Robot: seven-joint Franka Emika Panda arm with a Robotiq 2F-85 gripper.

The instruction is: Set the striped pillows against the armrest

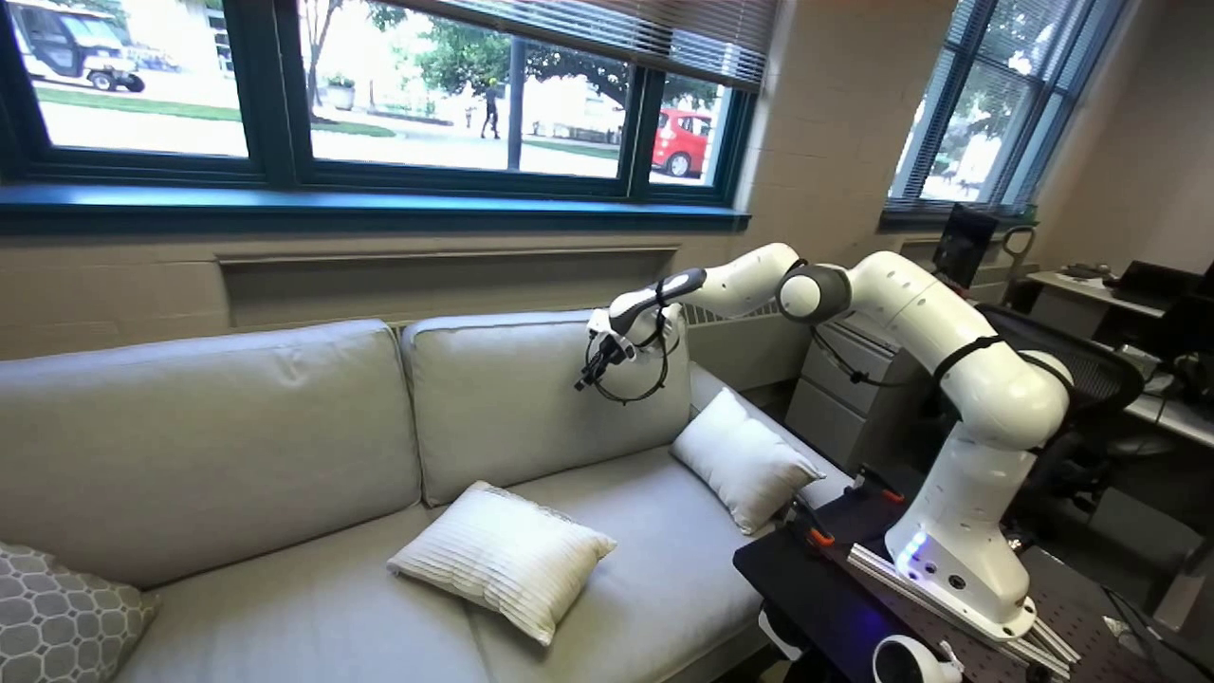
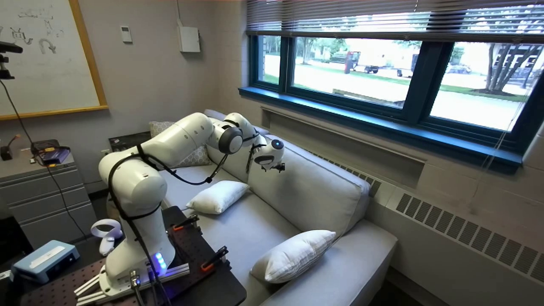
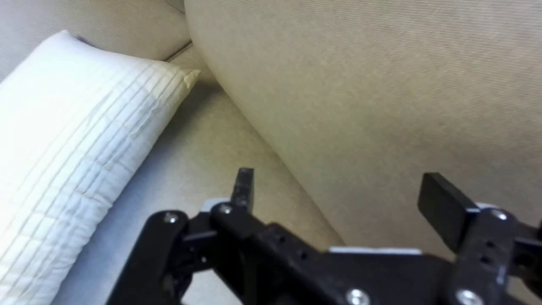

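One striped pillow, plump, cream-white and sewn with fine pleats, is laid across the seam between two seat cushions, while a second striped pillow is propped at a tilt against the padded armrest of a sofa upholstered in pale, finely woven fabric. Above the seat, the black gripper is held with its jaws spread wide apart, one framed against the seat and one against the broad, plump backrest in the wrist view; there, the ridged side and pointed corner of a striped pillow are seen at the left, apart from both jaws. Room for movement is given by the stretch of seat between the two pillows, bounded at the rear by the upright backrest. The front corner by the armrest is hemmed in by a black table, to whose edge orange-tipped clamps are fixed. On it the white, rounded robot arm is mounted, with a loop of black cable hung beneath its wrist. Toward the sofa's far end, a grey cushion is patterned in honeycomb outlines. Behind, the wall is broken by a blue-green-framed window, its slatted blinds partly lowered, with a slotted vent grille set below.
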